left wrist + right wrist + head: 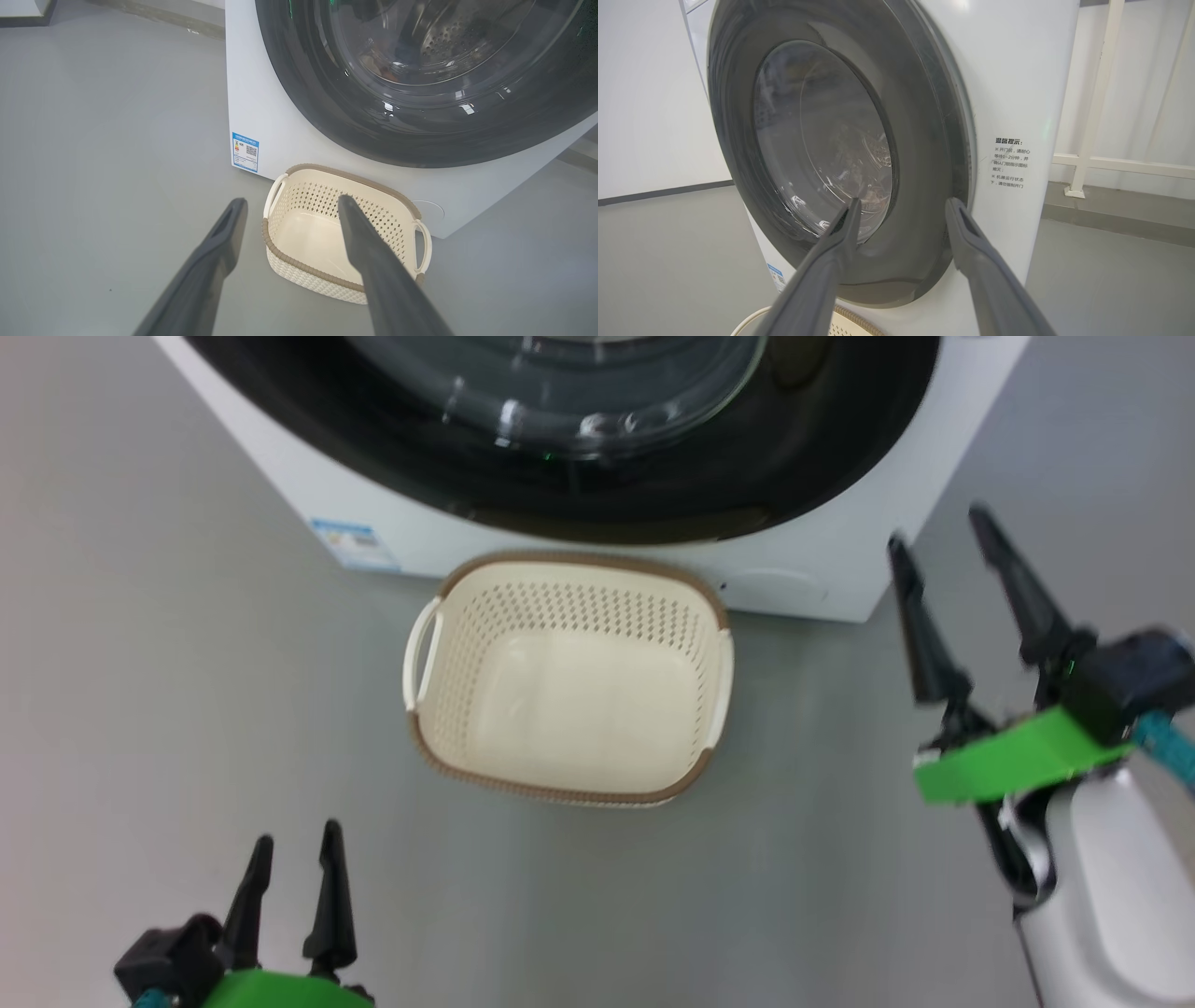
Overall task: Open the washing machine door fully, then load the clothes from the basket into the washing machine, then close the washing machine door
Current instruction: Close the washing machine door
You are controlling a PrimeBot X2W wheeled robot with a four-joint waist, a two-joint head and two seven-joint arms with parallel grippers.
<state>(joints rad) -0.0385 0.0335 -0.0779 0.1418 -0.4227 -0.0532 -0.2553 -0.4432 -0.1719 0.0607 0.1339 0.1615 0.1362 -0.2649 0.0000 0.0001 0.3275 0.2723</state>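
Guessing the washing machine door point(920, 186) swings stiff and fairly heavy. That wide glossy black rim looks slippery, and I wouldn't knock the bulging glass centre point(822, 140). The best hold is probably the rim's outer edge, on the side nearest the right claw point(903, 201). The door looks shut flat against the white washing machine point(1008, 84). The right claw is spread wide near it, gripping nothing. The cream basket point(579, 562) sits empty on the floor point(140, 709) below, and the left claw point(298, 832) is wide open too.
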